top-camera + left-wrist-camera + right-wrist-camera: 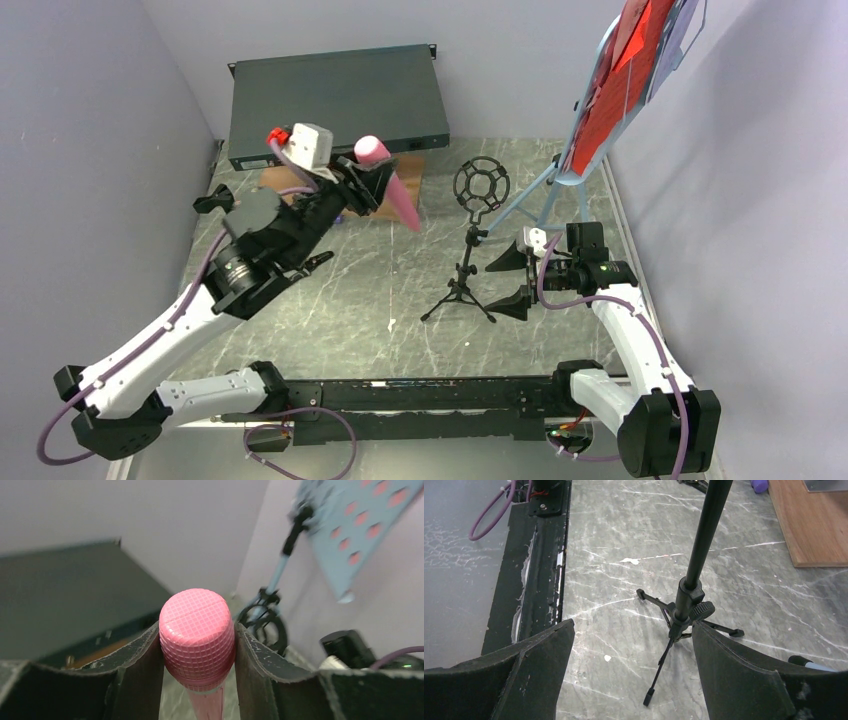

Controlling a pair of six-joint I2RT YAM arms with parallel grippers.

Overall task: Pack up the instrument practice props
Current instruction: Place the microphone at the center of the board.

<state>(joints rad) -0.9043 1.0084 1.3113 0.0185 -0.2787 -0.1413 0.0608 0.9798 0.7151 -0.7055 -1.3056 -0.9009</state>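
The pink microphone (pixel 197 637) is clamped between the fingers of the left gripper (pixel 372 187). Its gridded head is seen just above the fingertips and its handle is slanted down below them, clear of the table (pixel 350 290). A dark green box (pixel 335 100) is seen beyond this gripper, and a wooden board (pixel 809 530) is laid under it. The right gripper (pixel 633 630) is held low over the table with its fingers spread wide and nothing between them. The black tripod mic holder (pixel 689 590) is stood upright on its three legs just ahead of those fingertips, nearer one finger, and a small gap is seen from above. Farther out, beside this gripper, the light-blue music stand (pixel 332 535) is set up, with red sheets (pixel 625 75) rested on its tilted plate.
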